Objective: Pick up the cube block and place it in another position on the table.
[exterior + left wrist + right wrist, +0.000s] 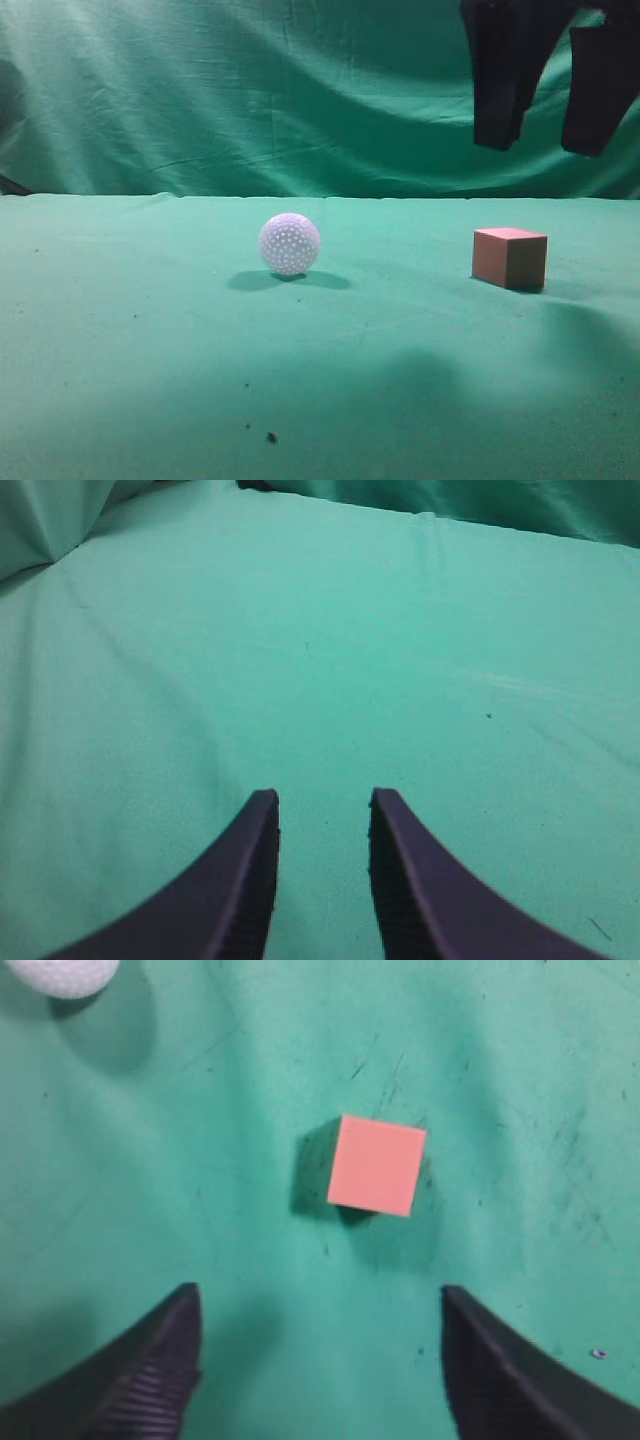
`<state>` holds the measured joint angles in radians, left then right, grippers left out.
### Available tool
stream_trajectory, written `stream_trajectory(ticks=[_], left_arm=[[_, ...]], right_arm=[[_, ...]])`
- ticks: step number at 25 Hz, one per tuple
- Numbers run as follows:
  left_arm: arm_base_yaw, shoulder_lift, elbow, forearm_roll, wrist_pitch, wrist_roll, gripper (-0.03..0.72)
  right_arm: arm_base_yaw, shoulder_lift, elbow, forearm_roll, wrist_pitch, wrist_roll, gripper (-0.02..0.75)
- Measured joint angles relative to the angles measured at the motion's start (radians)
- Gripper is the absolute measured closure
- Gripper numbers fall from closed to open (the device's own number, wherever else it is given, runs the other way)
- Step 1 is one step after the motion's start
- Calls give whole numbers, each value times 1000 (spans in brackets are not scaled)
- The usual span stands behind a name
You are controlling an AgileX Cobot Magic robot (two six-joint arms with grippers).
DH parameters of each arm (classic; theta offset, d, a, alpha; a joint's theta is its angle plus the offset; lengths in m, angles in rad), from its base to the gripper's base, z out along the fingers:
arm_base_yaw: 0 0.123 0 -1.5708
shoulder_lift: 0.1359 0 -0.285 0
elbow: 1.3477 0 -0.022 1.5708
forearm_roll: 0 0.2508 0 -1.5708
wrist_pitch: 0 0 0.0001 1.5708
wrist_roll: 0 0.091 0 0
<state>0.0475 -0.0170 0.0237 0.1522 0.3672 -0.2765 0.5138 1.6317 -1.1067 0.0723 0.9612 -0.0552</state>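
Observation:
The reddish-brown cube block (510,257) sits on the green table (150,340) at the right. In the right wrist view the cube block (377,1165) lies just ahead of the jaws. My right gripper (545,145) hangs well above the cube, open and empty; its fingertips (318,1300) are spread wide above the cloth. My left gripper (323,805) is open and empty over bare green cloth and does not show in the exterior view.
A white dimpled ball (289,244) rests on the table left of the cube; its edge shows in the right wrist view (62,975). A wrinkled green curtain (250,90) hangs behind the table. Small dark specks (271,437) lie near the front.

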Motion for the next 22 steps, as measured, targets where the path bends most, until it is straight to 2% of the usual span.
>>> stream_trajectory(ticks=[4, 5, 11, 12, 13, 14, 16, 22], left_arm=[[0, 0, 0, 0, 0, 0, 426], [0, 0, 0, 0, 0, 0, 426], [0, 0, 0, 0, 0, 0, 426], [0, 0, 0, 0, 0, 0, 426], [0, 0, 0, 0, 0, 0, 426], [0, 0, 0, 0, 0, 0, 426], [0, 0, 0, 0, 0, 0, 426], [0, 0, 0, 0, 0, 0, 426]], right_arm=[[0, 77, -11, -8, -25, 27, 206], [0, 93, -11, -8, -37, 28, 262], [0, 171, -14, -30, -112, 31, 494], [0, 171, -16, -37, -115, 33, 512], [0, 173, -18, -45, -116, 33, 498], [0, 173, -18, -49, -116, 33, 538], [1, 173, -25, -67, -116, 50, 524], [1, 190, -130, -221, -52, 158, 524]])
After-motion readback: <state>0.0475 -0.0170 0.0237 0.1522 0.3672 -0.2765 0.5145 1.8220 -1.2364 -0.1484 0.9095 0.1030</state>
